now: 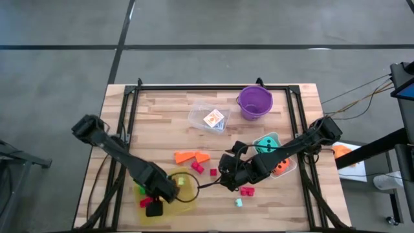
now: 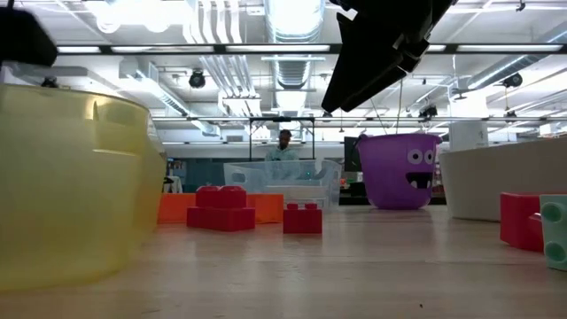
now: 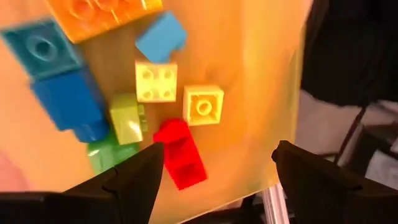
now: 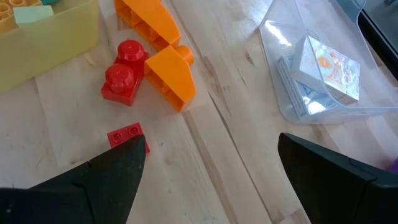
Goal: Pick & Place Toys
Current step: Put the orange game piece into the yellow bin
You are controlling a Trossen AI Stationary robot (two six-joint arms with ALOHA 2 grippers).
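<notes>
Wooden table [image 1: 162, 116]: left gripper [image 3: 214, 171], open and empty, over yellow tray [image 1: 189, 193], apparently after release; right gripper [image 4: 208, 168] agape above small red brick [image 4: 126, 135].

Both arms are basically all matte black, chunky jointed segments with boxy housings at the joints. The left arm's black two-finger gripper [image 1: 154, 206] has a blocky squarish end seen from above. The right arm's black two-finger gripper [image 1: 228, 173] looks busier, with thin black cables looping off the wrist. From each wrist camera the fingers [image 3: 127, 180] are dark, wedge-shaped, tapering slabs with plain flat faces [image 4: 93, 186]. No markings I can make out.
</notes>
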